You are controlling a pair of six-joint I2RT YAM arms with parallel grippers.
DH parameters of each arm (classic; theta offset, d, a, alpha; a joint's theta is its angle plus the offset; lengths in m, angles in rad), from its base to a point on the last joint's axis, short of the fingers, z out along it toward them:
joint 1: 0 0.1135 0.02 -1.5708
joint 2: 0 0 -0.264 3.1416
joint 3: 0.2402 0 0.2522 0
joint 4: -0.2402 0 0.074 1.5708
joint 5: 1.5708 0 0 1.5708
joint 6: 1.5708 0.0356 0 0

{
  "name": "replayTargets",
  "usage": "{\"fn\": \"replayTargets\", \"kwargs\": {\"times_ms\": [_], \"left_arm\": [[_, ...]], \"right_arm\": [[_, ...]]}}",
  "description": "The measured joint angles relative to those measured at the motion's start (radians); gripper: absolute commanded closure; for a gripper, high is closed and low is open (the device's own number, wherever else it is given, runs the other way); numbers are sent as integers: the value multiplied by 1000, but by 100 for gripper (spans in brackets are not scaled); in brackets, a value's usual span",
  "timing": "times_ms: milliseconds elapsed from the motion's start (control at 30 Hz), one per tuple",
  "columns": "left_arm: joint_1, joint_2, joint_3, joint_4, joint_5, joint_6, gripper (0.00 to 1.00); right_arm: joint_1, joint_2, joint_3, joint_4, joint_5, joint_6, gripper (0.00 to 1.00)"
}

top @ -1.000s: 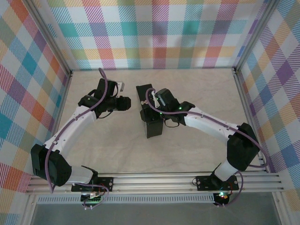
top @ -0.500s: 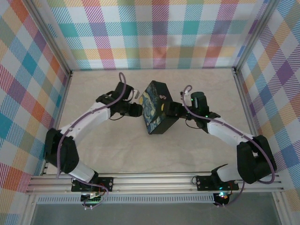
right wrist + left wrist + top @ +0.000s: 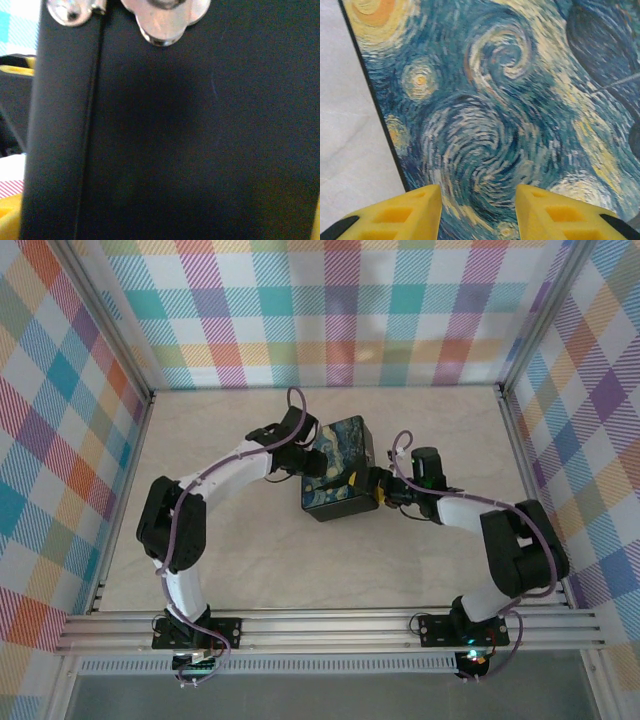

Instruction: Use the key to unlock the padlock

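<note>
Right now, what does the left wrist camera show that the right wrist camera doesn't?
Left wrist, not right: the lid of the box, painted in blue and yellow swirls, a strip of pale table beside it, and the left gripper, its yellow fingertips apart over the lid. Right wrist, not left: the box's plain black side wall and shiny silver metal fittings at the top of the frame; I can't tell whether they belong to the padlock. Both: the same box, very close up.

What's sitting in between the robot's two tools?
The box painted with blue and yellow swirls sits between the left tool and the right tool, with both right up against it. The top view shows this.
</note>
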Motion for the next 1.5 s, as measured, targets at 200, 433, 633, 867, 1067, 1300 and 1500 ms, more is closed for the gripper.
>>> {"fn": "replayTargets", "kwargs": {"times_ms": [200, 433, 633, 867, 1067, 1300, 1500], "left_arm": [[10, 45, 73, -31, -56, 13, 56], [14, 109, 118, -52, -84, 31, 56], [14, 154, 178, -59, -103, 43, 57], [15, 187, 201, -37, -103, 56, 58], [15, 215, 221, 2, -108, 56, 58], [18, 228, 225, 25, -129, 60, 59], [43, 227, 225, 32, -122, 60, 55]], "right_arm": [[0, 77, 46, -13, -14, 5, 0], [1, 85, 133, -153, 30, -63, 0], [0, 58, 189, -283, 84, -111, 0], [-45, 52, 177, -284, 66, -78, 0], [-108, 51, 160, -263, 35, -6, 0], [-140, 22, 156, -256, 22, -2, 0], [-140, -33, 179, -348, 53, -73, 0]]}}
